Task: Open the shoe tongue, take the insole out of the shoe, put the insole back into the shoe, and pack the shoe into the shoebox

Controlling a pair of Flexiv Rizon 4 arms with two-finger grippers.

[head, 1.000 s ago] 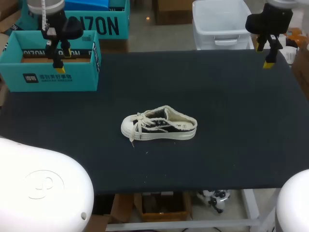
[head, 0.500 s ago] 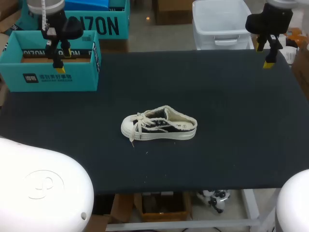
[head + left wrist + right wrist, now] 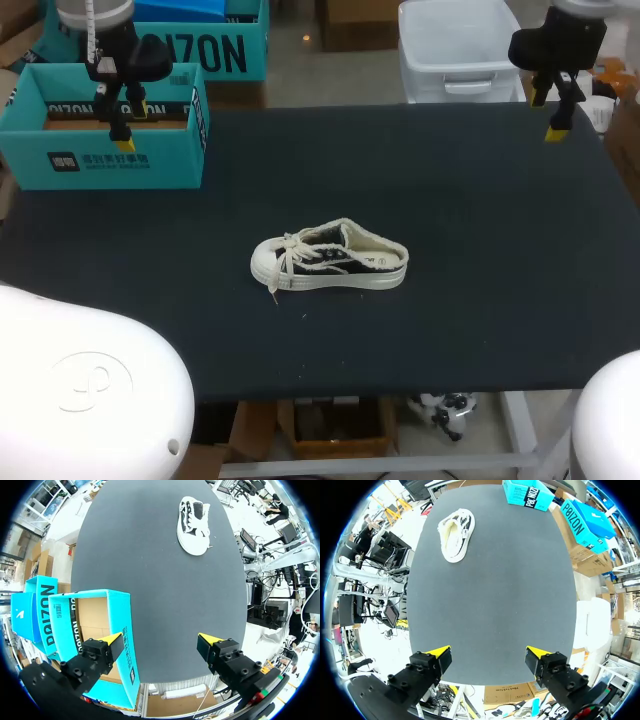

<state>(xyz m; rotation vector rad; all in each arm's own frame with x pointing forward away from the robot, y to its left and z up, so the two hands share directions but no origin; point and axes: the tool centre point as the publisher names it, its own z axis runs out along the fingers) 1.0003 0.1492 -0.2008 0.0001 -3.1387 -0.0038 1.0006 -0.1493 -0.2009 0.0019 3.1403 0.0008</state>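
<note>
Since nothing has moved in the past second, the shoe (image 3: 328, 256) lies untouched at the middle of the table (image 3: 450, 200), the left gripper (image 3: 161, 640) wide open over the shoebox (image 3: 100, 160) at the far left corner, the right gripper (image 3: 487, 652) equally wide above the far right corner, so tongue-opening hasn't begun.

The left hand (image 3: 131, 126) hides part of the shoebox (image 3: 110, 166) interior.
</note>
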